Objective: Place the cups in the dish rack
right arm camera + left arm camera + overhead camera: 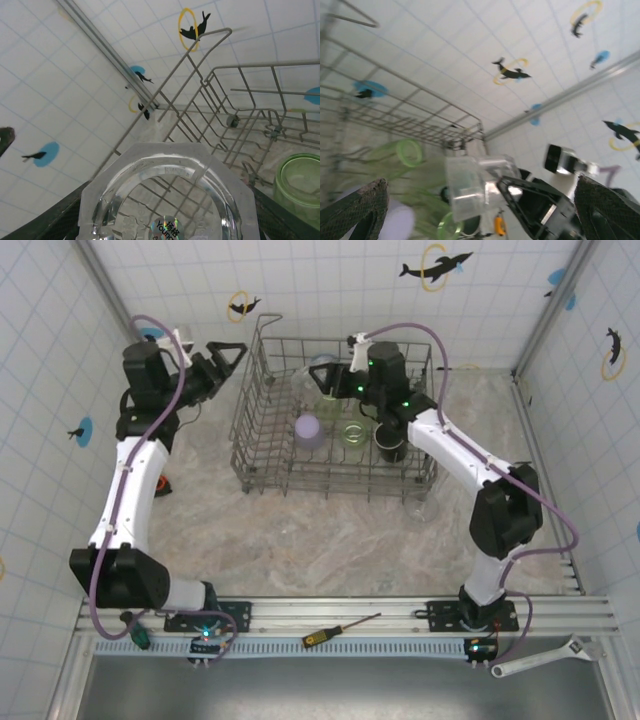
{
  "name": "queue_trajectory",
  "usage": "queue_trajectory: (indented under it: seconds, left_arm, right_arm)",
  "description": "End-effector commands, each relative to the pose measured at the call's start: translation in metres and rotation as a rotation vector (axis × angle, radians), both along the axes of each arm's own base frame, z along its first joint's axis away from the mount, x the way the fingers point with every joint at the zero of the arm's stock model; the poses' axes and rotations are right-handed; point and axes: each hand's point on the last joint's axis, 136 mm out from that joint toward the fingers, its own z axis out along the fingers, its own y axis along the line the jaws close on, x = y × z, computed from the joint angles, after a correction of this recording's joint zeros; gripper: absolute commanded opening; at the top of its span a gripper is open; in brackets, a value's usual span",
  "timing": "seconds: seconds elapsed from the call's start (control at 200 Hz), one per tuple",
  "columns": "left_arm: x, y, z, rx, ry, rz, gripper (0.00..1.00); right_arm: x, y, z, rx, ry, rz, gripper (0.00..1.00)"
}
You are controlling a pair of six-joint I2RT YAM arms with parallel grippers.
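White tiled walls (330,280) dotted with dolphin stickers enclose a marbled table (320,550), where the grey wire dish rack (255,410) stands at upper centre of the overhead frame, its long side running across the picture. The right gripper (340,382) hangs over the rack's interior, clamped on a clear cup (170,200). In the right wrist view the fingers (60,222) press the faceted rim from both sides. The cup's base faces the lens and its long axis runs away from the camera toward the rack floor, with a sticker showing on the base. The left wrist view catches the same cup from the side at lower centre, though blur hides its exact tilt. Inside the rack sit a lavender cup (308,430), a pale green cup (352,432) just beside it and a black mug (390,445) near the right wall. Another clear tumbler (420,508) stands on the table just outside the rack's lower right corner. The left gripper (232,358) hovers just outside the rack's left wall at upper left, jaws spread wide and empty.
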Motion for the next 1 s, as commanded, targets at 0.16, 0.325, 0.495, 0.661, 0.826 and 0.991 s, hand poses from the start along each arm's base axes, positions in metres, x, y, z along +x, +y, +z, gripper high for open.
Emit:
queue_trajectory:
  seconds: [0.16, 0.325, 0.495, 0.661, 0.826, 0.991]
  left_arm:
    - [-0.002, 0.054, -0.075, 0.176, 0.148, 0.126, 0.98]
    - [-0.002, 0.081, -0.104, 0.283, 0.207, 0.210, 0.98]
    - [-0.012, 0.092, -0.140, 0.334, 0.255, 0.258, 0.98]
    - [-0.017, 0.104, -0.169, 0.407, 0.297, 0.301, 0.98]
    - [-0.021, 0.111, -0.184, 0.446, 0.300, 0.329, 0.98]
    - [-0.031, 0.115, -0.211, 0.472, 0.322, 0.347, 0.98]
  right_arm:
    - [0.000, 0.025, -0.019, -0.284, -0.103, -0.018, 0.32]
    - [-0.005, 0.053, -0.024, -0.379, -0.152, 0.036, 0.32]
    - [-0.014, 0.078, -0.029, -0.453, -0.230, 0.074, 0.32]
    - [-0.023, 0.102, -0.039, -0.489, -0.273, 0.139, 0.33]
    - [-0.023, 0.120, -0.054, -0.524, -0.284, 0.183, 0.33]
    - [-0.023, 0.134, -0.076, -0.559, -0.267, 0.231, 0.33]
